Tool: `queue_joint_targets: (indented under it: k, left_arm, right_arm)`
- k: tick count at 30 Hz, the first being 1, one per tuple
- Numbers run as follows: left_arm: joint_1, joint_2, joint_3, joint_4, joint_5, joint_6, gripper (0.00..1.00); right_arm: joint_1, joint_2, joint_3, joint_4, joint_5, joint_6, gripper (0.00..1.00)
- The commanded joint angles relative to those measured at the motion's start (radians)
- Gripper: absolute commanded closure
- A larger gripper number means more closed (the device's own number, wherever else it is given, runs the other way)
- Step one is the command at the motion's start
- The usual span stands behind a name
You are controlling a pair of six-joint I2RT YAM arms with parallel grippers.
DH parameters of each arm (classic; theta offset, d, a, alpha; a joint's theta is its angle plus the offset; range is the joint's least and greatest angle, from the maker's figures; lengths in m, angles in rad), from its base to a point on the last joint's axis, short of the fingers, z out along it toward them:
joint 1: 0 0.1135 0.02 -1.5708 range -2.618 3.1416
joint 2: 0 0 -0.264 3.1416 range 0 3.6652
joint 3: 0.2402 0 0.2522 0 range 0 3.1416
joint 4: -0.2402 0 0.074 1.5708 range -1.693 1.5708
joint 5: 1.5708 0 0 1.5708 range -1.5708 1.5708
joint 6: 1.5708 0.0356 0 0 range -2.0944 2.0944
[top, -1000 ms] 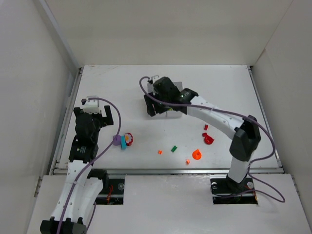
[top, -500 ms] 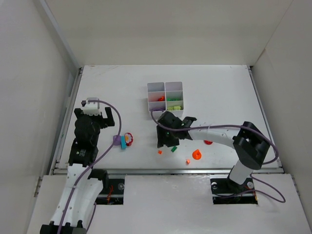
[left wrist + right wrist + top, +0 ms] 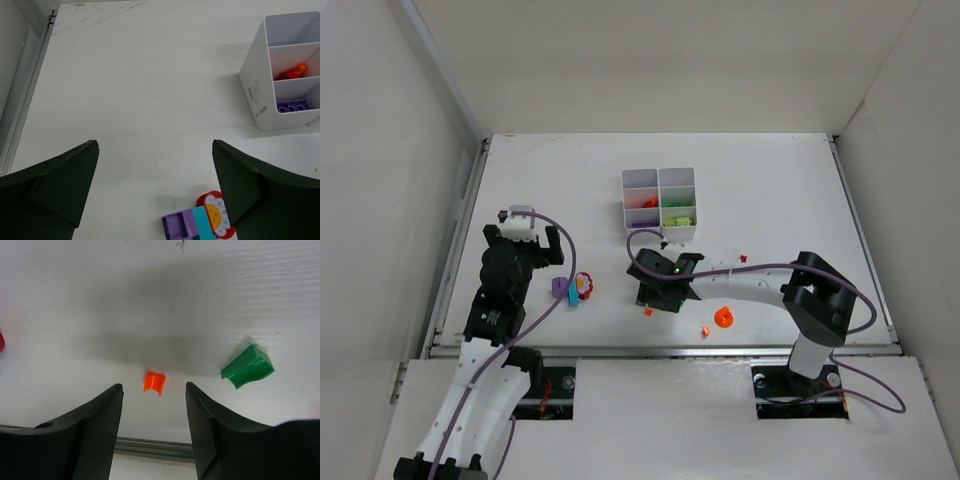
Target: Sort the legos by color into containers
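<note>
The right hand stands half-open astride the orange brick, gripping nothing (the left hand gapes wide). An off-centre pinch could flick the tiny brick away.

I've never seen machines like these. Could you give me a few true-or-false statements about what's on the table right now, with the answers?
1. A tiny orange brick lies untouched between the open fingers of the right pincer. True.
2. The left pincer grips the loose purple brick. False: it is open and empty; that brick lies on the table.
3. The white tray has nothing in it. False: an orange piece, a purple piece and green pieces lie inside.
4. A teal brick and a red flower piece lie right beside the loose purple brick. True.
</note>
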Motion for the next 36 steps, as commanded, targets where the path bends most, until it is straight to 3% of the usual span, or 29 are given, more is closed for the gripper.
queue_joint_targets:
  k: [1, 5, 13, 23, 26, 33, 36]
  left_arm:
    - [-0.018, -0.022, -0.01, 0.062, -0.009, -0.021, 0.05]
    - [-0.018, -0.022, -0.01, 0.062, -0.009, -0.021, 0.04]
    - [-0.028, -0.031, -0.01, 0.062, -0.009, -0.021, 0.04]
    - [-0.028, -0.031, -0.01, 0.062, -0.009, -0.021, 0.04]
    - [-0.028, -0.031, -0.01, 0.062, -0.009, -0.021, 0.04]
    - [-0.037, -0.041, -0.019, 0.062, -0.009, -0.021, 0.04]
    - [-0.037, -0.041, -0.019, 0.062, -0.009, -0.021, 0.04]
  right_arm:
    - [-0.004, -0.021, 0.01, -0.012, 0.047, 0.081, 0.42]
    - [0.014, 0.058, 0.058, -0.05, 0.027, 0.062, 0.42]
    - [0.014, 0.011, -0.027, -0.018, 0.017, 0.099, 0.44]
    - [0.014, 0.095, 0.041, -0.029, -0.026, 0.02, 0.46]
    - [0.014, 0.095, 0.041, -0.029, -0.037, 0.01, 0.53]
    - [0.024, 0.095, 0.05, -0.064, -0.017, 0.01, 0.78]
    - [0.033, 0.095, 0.05, -0.073, 0.007, 0.01, 0.97]
